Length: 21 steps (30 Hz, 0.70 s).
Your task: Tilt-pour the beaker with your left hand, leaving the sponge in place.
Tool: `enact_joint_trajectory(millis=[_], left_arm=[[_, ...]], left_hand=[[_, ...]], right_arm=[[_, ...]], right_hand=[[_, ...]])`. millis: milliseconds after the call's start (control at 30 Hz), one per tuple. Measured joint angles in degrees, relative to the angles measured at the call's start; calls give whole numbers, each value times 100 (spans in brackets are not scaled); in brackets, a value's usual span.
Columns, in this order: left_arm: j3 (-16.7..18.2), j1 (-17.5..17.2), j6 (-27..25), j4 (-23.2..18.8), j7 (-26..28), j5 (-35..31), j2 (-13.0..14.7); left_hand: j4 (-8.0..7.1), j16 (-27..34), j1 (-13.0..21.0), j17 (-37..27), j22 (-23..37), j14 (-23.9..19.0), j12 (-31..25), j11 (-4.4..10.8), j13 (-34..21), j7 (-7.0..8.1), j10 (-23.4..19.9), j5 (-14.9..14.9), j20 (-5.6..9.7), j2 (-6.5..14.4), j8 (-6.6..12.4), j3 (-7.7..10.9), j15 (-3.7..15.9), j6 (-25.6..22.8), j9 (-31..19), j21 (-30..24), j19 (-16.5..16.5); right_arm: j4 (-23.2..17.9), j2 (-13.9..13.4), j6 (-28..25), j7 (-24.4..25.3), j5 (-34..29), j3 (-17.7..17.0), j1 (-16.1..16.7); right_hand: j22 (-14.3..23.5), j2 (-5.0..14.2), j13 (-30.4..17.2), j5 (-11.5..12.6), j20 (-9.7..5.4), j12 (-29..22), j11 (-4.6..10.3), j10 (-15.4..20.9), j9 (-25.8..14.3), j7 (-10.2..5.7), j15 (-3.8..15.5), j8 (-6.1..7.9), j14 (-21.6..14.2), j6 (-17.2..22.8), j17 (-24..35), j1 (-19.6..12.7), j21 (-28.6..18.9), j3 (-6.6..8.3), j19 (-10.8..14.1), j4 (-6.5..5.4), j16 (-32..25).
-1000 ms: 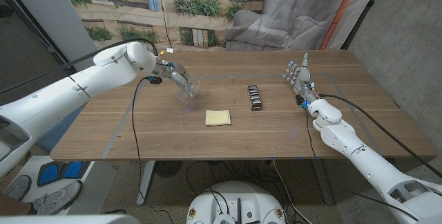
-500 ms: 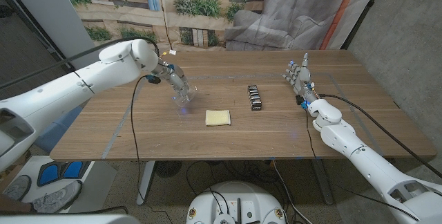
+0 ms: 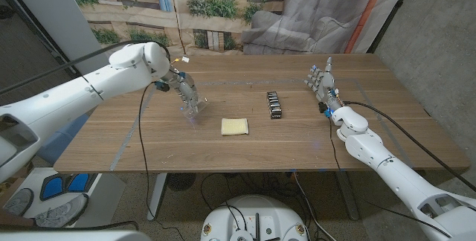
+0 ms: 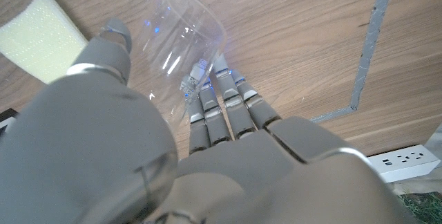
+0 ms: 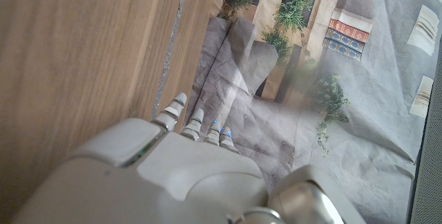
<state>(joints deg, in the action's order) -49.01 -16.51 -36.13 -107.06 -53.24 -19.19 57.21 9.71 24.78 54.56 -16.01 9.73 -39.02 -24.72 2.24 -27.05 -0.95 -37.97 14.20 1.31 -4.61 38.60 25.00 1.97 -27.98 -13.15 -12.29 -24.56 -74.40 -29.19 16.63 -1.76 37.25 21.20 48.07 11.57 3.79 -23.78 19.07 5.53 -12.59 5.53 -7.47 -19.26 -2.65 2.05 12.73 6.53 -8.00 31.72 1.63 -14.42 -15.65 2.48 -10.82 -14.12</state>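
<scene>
The left hand [image 3: 181, 86] holds the clear beaker [image 3: 191, 100] above the table [image 3: 297, 133], on the robot's left side of it and toward the far half. In the left wrist view the fingers [image 4: 219, 103] lie along one side of the glass wall and the thumb presses the opposite side, so the hand [image 4: 173, 155] is clamped around the beaker [image 4: 181, 34] near its base, with the open mouth pointing away from the palm. The relation that matters for the pour is the beaker's long axis: in the head view it runs from the hand down toward the table, tilted, with the mouth lower than the gripped end and aimed past the sponge [image 3: 235, 126]. The pale yellow sponge lies flat on the wood, near the beaker's mouth but apart from it, on the side toward the robot and toward the table's middle; the wrist view shows it [image 4: 43, 34] off to the left, beyond the thumb. Any further tipping probably needs to stay clear of it. A dark ridged block [image 3: 274, 105] sits farther toward the robot's right. The right hand [image 3: 321, 82] stands upright well apart from everything, fingers spread and holding nothing. No brand, label or readable writing can be made out on the beaker; faint marks on the glass are too blurred to read.
</scene>
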Motion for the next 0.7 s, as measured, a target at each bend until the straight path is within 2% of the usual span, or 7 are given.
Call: enact_joint_trajectory(millis=[200,233,267,700], left_arm=[[0,0,2,0,-180,-127,0],[-111,74,3,59,-202,-144,4],[-111,74,4,59,-217,-157,4],[-116,121,53,182,-396,-335,-89]], left_hand=[[-1,-5,0,6,0,-1,13,-11,0,0,-12,25,-30,0,1,-1,1,0,0,0,-31],[-1,-6,0,11,0,-15,13,-12,0,-1,-13,26,-31,0,1,-1,15,-1,0,-21,-31],[-1,-7,0,22,0,-19,13,-31,0,-38,-32,26,-30,0,1,-1,19,-38,0,-22,-30],[9,-22,0,39,0,-50,13,-40,0,-38,-41,26,-30,0,1,9,-11,-38,-1,-22,-92]], right_arm=[[0,1,0,0,0,1,0],[0,1,0,1,0,1,0],[0,1,0,1,0,1,0],[2,1,0,0,0,1,-2]], right_hand=[[0,0,0,0,0,0,0,0,0,0,0,0,0,0,0,0,0,0,0,0,0],[0,0,0,0,0,0,0,0,0,0,0,0,0,0,0,0,0,0,0,0,0],[0,0,0,0,0,0,0,0,0,0,0,0,0,0,0,0,0,0,0,0,0],[0,0,0,0,0,0,0,0,0,0,0,0,0,0,0,0,0,0,0,0,0]])
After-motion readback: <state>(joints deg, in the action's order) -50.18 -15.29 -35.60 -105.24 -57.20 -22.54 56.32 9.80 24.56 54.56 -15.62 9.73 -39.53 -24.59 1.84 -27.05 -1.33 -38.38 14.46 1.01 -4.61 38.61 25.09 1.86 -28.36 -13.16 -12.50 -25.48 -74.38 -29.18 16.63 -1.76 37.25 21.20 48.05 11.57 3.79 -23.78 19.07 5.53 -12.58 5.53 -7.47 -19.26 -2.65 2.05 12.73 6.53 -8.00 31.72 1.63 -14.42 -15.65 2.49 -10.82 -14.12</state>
